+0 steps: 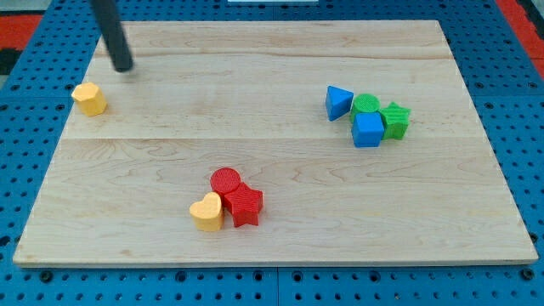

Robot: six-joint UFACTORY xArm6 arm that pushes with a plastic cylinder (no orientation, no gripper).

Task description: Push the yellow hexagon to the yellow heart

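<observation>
1. My tip [124,66] sat at the board's [280,229] upper left, just off the yellow hexagon [89,99] at about its one o'clock — near it, not touching.
2. No fingers here to report; the arm ended in a bare rod, holding nothing.
3. The hexagon lay close to the left edge, well apart from the yellow heart [206,212], which sat at its five o'clock, low on the board.
4. Judged from that, the push had barely begun — nearly the whole run was left.
5. The heart touched a red cylinder [226,181] and a red star [245,204] at its one and three o'clock.
6. Open wood lay between hexagon and heart, so the lane looked free; the left edge was the risk.
7. The blue and green cluster [367,116] stood far off at three o'clock.
</observation>
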